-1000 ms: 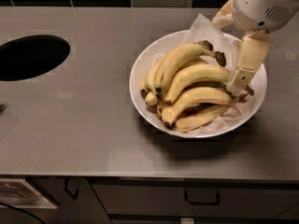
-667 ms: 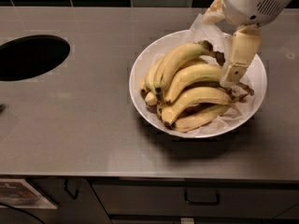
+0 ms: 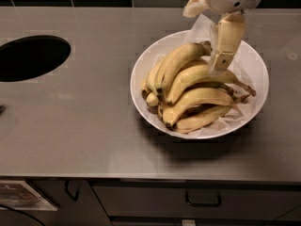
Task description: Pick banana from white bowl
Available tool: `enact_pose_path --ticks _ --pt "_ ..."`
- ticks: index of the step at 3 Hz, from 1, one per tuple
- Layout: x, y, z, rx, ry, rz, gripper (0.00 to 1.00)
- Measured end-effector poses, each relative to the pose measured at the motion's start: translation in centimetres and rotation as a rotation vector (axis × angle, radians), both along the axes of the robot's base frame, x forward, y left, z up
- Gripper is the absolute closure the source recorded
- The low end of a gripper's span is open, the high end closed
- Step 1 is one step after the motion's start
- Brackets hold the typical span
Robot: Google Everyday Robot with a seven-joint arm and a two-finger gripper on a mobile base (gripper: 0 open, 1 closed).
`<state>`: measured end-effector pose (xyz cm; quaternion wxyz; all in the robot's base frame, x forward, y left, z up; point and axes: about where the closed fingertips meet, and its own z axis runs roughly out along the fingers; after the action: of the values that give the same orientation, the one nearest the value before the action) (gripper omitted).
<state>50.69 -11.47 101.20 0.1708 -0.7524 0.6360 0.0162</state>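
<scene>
Light was dim and warm, from overhead. The white bowl (image 3: pixel 141 74) cast a dark shadow forward onto the counter (image 3: pixel 94 126), which showed a faint sheen. Gripper (image 3: pixel 220 65), over the bowl's right half, was evenly lit.

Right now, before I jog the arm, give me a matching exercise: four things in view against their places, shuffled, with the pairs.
1 gripper
2 white bowl
3 round hole
4 drawer handle

A far left of the counter
B below the counter's front edge
C over the bowl's back right part
D on the counter, right of centre

Pairs: 1-C, 2-D, 3-A, 4-B
</scene>
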Motion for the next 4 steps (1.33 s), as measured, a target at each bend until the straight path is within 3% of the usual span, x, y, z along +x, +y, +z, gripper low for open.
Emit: enact_pose_path --ticks 4 --pt "4.3 3.0 -1.0 0.040 0.023 0.083 0.19"
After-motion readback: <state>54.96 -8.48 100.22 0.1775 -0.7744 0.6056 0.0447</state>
